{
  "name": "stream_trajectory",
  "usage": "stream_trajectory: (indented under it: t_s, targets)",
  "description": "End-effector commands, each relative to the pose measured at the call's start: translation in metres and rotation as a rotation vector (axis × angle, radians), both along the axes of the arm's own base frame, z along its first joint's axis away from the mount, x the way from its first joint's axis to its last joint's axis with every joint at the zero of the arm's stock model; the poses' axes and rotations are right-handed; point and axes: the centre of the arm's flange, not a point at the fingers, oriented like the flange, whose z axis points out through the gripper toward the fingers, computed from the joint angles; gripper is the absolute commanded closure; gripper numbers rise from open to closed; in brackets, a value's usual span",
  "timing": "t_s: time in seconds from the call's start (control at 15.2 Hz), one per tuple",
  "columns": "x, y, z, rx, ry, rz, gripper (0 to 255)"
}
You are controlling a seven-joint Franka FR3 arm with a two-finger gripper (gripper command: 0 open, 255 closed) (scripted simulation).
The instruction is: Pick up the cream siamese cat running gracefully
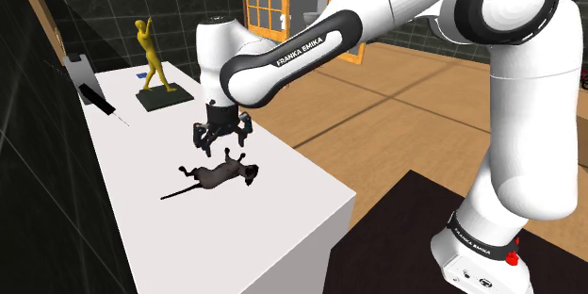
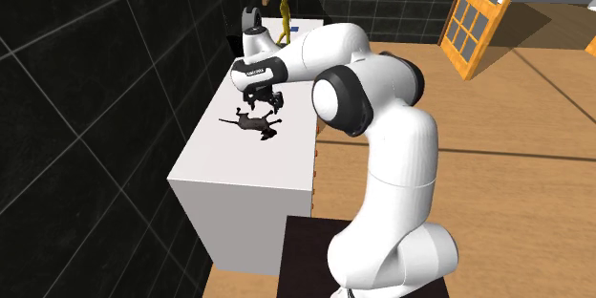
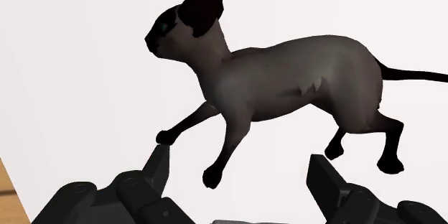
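The cat figurine (image 1: 219, 173) lies on its side on the table (image 1: 292, 187), just beneath the gripper (image 1: 223, 143), well apart from the human statuette (image 1: 151, 57) standing at the far end.

White Franka arm (image 1: 415, 0), dark joints, black gripper (image 1: 224, 143).
Links were smooth, glossy white; dark rings marked the joints; next to the gripper a black band (image 1: 287, 57) carried white "FRANKA EMIKA" lettering; farthest from the gripper, the base collar (image 1: 479, 237) bore like lettering and a small red mark (image 1: 514, 255); fingers (image 3: 324, 181) were blocky, black.
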Motion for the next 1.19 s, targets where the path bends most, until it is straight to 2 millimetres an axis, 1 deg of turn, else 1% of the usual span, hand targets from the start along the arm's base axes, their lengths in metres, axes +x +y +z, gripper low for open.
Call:
stream_trajectory:
  t_s: [0.0, 0.13, 0.26, 0.33, 0.92, 1.12]
  targets:
    - [0.000, 0.000, -0.011, 0.000, 0.000, 0.000, 0]
    - [0.000, 0.000, -0.021, 0.000, 0.000, 0.000, 0]
    - [0.000, 0.000, -0.025, 0.000, 0.000, 0.000, 0]
    - [0.001, 0.000, -0.025, 0.000, 0.000, 0.000, 255]
    - [0.000, 0.000, -0.025, 0.000, 0.000, 0.000, 255]
    - [0.000, 0.000, -0.009, 0.000, 0.000, 0.000, 255]
